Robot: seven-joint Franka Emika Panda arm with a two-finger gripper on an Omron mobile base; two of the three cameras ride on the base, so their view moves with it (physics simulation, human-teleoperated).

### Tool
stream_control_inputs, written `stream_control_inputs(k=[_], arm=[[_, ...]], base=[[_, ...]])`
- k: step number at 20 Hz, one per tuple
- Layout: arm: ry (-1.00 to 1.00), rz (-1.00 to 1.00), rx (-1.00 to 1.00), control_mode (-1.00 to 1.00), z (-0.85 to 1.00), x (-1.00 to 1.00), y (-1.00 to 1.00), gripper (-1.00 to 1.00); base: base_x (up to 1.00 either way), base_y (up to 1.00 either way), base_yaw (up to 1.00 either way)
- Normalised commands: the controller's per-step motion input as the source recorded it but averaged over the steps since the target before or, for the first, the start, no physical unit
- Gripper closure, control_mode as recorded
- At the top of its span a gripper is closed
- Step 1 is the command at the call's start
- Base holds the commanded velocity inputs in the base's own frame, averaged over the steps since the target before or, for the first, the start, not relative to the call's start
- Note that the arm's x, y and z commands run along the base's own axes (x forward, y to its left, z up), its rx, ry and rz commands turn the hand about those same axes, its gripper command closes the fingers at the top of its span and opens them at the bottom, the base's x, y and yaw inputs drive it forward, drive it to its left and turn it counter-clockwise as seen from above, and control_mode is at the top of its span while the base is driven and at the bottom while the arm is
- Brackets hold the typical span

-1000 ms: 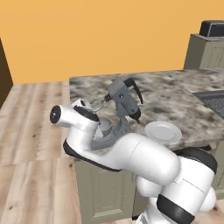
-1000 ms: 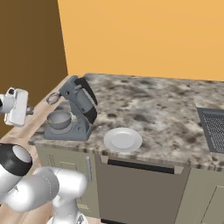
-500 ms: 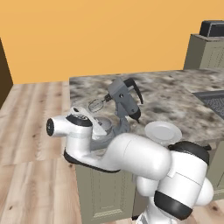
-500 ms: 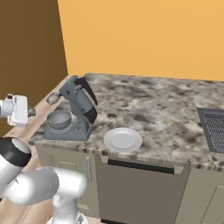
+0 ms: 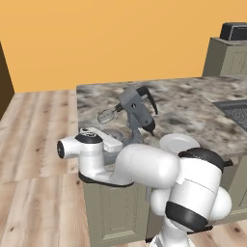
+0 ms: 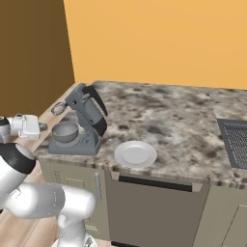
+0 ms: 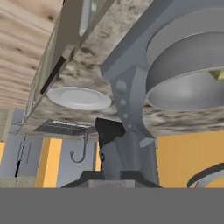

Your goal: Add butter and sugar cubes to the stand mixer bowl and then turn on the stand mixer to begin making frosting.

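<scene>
While you look from the left base view, the arm's white hand covers most of the stand mixer bowl (image 5: 114, 136); only a sliver of grey rim shows behind the wrist. You get the bowl whole from the right base view, sitting on the base of the stand mixer (image 6: 82, 123) near the counter's left corner, under the tilted-back head. The wire whisk (image 5: 109, 115) is thin and hard to read there. The gripper (image 6: 42, 127) sits at the left edge, just off the counter's end, level with the bowl; its fingers are too small to make out, but the jaws are closed with nothing seen between them. Your hand view is rolled: the bowl's rim is cut off at right, with a small yellow bit at the edge. The white plate (image 6: 135, 153) lies right of the mixer. Since a second ago the wrist has dropped lower and shifted slightly right.
</scene>
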Motion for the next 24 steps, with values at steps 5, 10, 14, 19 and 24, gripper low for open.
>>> stream_control_inputs(k=[5,10,14,19,24], arm=[[0.07,0.07,-0.10,-1.00,-0.06,0.25,-0.05,1.00],[0.05,0.04,-0.03,-1.00,-0.25,0.13,-0.17,1.00],[0.01,0.03,0.00,-1.00,-0.37,0.02,-0.17,1.00],[0.00,0.04,0.00,-1.00,-0.20,0.08,-0.09,1.00],[0.00,0.05,0.01,-1.00,-0.09,0.17,0.00,1.00]], base=[[0.00,0.00,0.00],[0.00,0.00,0.00],[0.00,0.00,0.00],[0.00,0.00,0.00],[0.00,0.00,0.00]])
